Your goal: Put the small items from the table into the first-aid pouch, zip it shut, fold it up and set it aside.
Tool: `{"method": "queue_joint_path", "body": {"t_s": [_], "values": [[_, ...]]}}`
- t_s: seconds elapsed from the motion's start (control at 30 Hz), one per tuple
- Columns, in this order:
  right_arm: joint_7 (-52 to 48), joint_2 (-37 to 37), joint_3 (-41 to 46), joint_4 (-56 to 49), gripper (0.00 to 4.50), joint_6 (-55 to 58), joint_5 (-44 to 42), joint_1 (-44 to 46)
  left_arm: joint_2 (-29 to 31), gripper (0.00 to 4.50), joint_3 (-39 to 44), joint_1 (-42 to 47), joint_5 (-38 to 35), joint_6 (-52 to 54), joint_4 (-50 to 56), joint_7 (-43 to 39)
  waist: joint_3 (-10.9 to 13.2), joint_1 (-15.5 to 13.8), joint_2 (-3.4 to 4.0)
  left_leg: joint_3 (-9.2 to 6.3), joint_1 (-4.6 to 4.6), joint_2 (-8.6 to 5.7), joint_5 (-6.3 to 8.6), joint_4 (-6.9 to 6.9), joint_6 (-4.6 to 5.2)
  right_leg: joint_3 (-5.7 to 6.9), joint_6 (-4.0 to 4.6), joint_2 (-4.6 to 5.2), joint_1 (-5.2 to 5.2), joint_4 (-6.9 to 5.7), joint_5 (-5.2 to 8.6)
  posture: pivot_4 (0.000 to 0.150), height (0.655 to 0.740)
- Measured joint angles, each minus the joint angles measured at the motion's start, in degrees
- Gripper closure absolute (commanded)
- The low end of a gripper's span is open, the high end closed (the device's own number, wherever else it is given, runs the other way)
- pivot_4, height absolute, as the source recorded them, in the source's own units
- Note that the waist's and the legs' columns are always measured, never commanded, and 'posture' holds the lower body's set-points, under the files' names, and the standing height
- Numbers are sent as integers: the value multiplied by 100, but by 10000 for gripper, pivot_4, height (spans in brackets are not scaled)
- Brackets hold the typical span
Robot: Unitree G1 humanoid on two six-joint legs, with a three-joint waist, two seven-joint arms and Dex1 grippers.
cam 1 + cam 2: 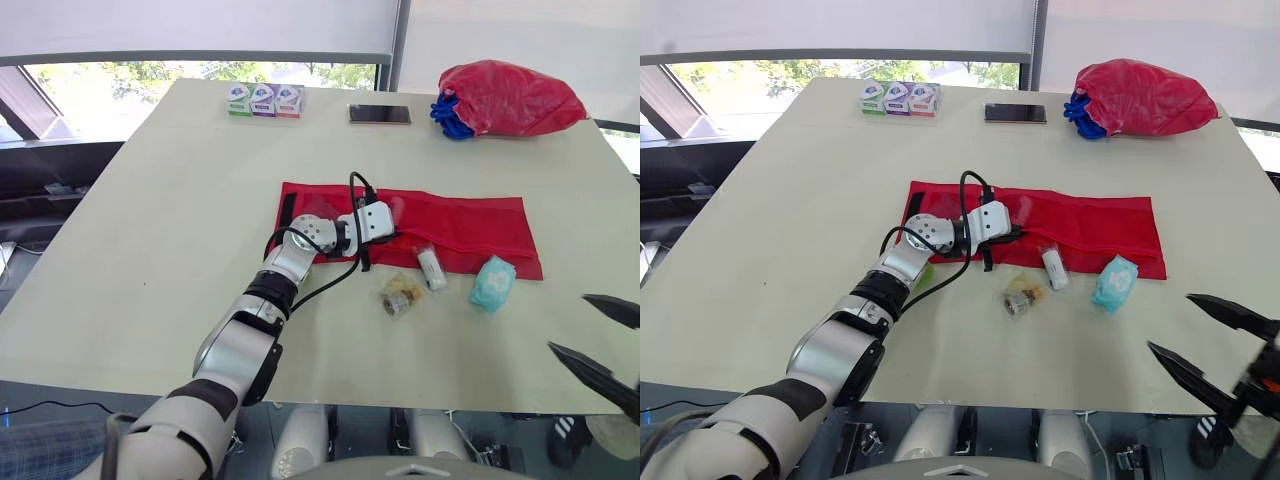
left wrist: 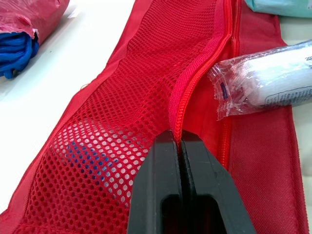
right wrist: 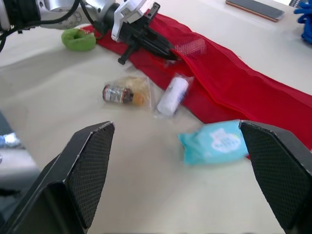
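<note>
You will find no writing that can be read: the print on the wrapped bandage roll (image 1: 430,266) and on the teal wipes pack (image 1: 492,283) is too small to make out, and so are the labels on the three little boxes (image 1: 264,100) at the far edge of the table (image 1: 150,230). The red pouch (image 1: 470,225) lies unfolded and flat in the middle of the table. Your left gripper (image 1: 385,237) is at its near edge, fingers (image 2: 165,165) clenched on the zipper edge of the mesh pocket. Through the mesh you can see something blue and white (image 2: 87,156) inside that pocket. The bandage roll rests partly on the pouch's near edge, just beside the pinch. A small bottle (image 1: 401,295) in a clear bag lies on the bare table near it, and the wipes pack touches the pouch's right corner. A green lump (image 3: 78,39) sits by the pouch's left end, under your left arm. Your right gripper (image 3: 176,126) hangs spread wide and holding nothing at the near right, well apart from the items. A phone (image 1: 379,114) and a red bag (image 1: 510,98) with blue cord lie at the far side.
</note>
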State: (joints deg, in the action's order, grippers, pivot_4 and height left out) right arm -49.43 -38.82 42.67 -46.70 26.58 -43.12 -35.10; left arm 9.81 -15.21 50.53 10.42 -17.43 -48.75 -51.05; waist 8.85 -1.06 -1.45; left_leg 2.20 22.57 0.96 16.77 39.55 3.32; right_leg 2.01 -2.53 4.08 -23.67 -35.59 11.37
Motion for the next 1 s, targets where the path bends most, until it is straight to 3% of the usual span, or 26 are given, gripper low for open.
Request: {"method": "queue_joint_path", "body": {"t_s": [0.13,0.3,0.43,0.7,0.8,1.0], "values": [[1000,-27,-1770,68,1370,368,819,1144,-45,45000,-7,-10,-32,82,52,-51,-1,-15,4,-6,5,-3,-1,0,0,6,8,-2,-3,-2,-4,1500,7400],[1695,1,-3046,551,1370,812,1516,2079,-110,45000,-12,-10,-61,155,63,-54,-1,-45,3,-5,12,-13,-1,1,0,5,-8,0,-6,1,-12,1500,7400],[2182,380,-3629,1119,1370,1137,1827,2734,-132,45000,-18,-8,-62,194,64,-40,-3,-45,7,-7,10,-20,-1,3,1,3,-16,-2,-5,-4,-16,1500,7400],[2518,654,-4281,1413,1370,1465,2182,3187,-131,45000,-34,-14,-104,262,87,-15,-4,-36,8,-12,11,-32,-1,5,1,4,-17,-2,-4,-5,-17,1500,7400],[2623,759,-4301,1503,10089,1614,2242,3348,-131,45000,-35,-26,-120,296,104,-16,-4,-28,8,-12,11,-33,-1,6,1,4,-17,-3,-4,-6,-17,1500,7400],[2680,912,-4456,1538,39547,1808,2282,3423,-137,45000,-47,-70,-145,338,197,-14,-4,-21,8,-14,11,-33,-1,6,1,5,-17,-3,-4,-6,-17,1500,7400]]}}
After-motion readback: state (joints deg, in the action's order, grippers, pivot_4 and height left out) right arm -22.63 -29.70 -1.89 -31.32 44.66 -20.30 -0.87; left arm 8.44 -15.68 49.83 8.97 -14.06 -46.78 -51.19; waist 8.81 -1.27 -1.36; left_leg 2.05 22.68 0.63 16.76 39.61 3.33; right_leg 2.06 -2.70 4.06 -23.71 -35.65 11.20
